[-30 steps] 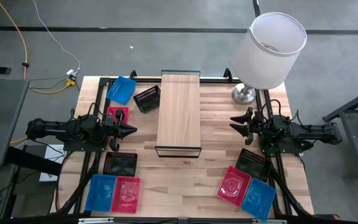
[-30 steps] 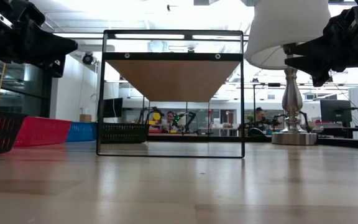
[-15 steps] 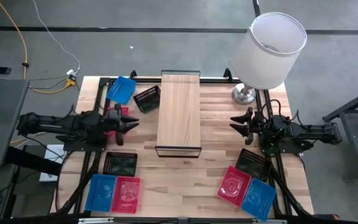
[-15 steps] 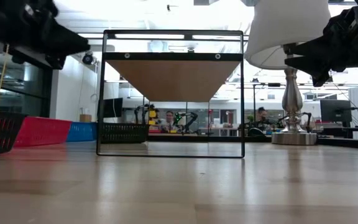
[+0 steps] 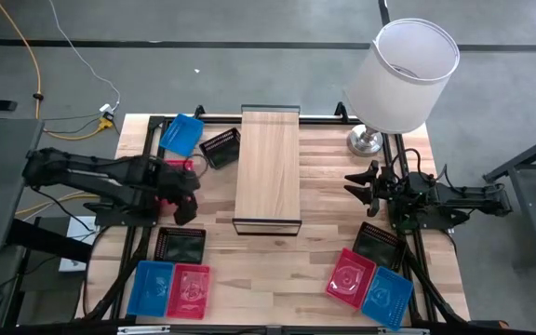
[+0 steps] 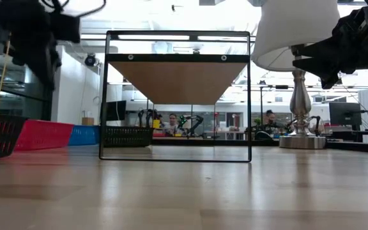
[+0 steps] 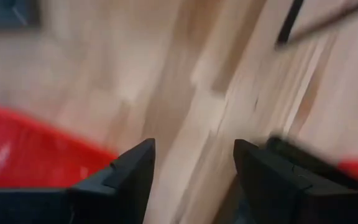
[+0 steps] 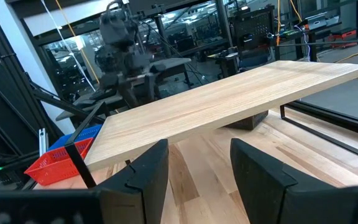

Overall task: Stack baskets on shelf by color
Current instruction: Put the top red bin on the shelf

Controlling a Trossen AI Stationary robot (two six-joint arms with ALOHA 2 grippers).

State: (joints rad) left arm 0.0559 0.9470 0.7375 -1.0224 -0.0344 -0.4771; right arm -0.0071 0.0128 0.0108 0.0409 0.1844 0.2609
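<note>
At the middle of the butcher-block surface (image 5: 277,265) stands the shelf (image 5: 269,167), a long pale-wood plank with straight grain on a thin black metal frame; every place below is taken from it.

Left of the shelf, the left gripper (image 5: 182,189) points down over a red mesh basket (image 5: 176,168), its 2 dark jaws spread apart with nothing between them. Beyond that basket, toward the shelf's far end, a black mesh basket (image 5: 220,147) sits tilted just beside the plank, and a blue one (image 5: 182,134) lies farther out at the surface's corner. Off the shelf's near left corner rests another black basket (image 5: 180,246), with a blue basket (image 5: 152,287) and a red basket (image 5: 189,289) side by side, touching, past it.

Right of the shelf, the right gripper (image 5: 355,184) hangs level above the surface, jaws parted and empty, aimed at the plank. Off the near right corner lie a black basket (image 5: 378,244), a red basket (image 5: 350,276) and a blue basket (image 5: 387,296), all rectangular, shallow, with gridded walls, set askew and overlapping at their edges.

A lamp (image 5: 404,76) with a white drum shade and shiny metal foot stands beyond the shelf's far right corner.
</note>
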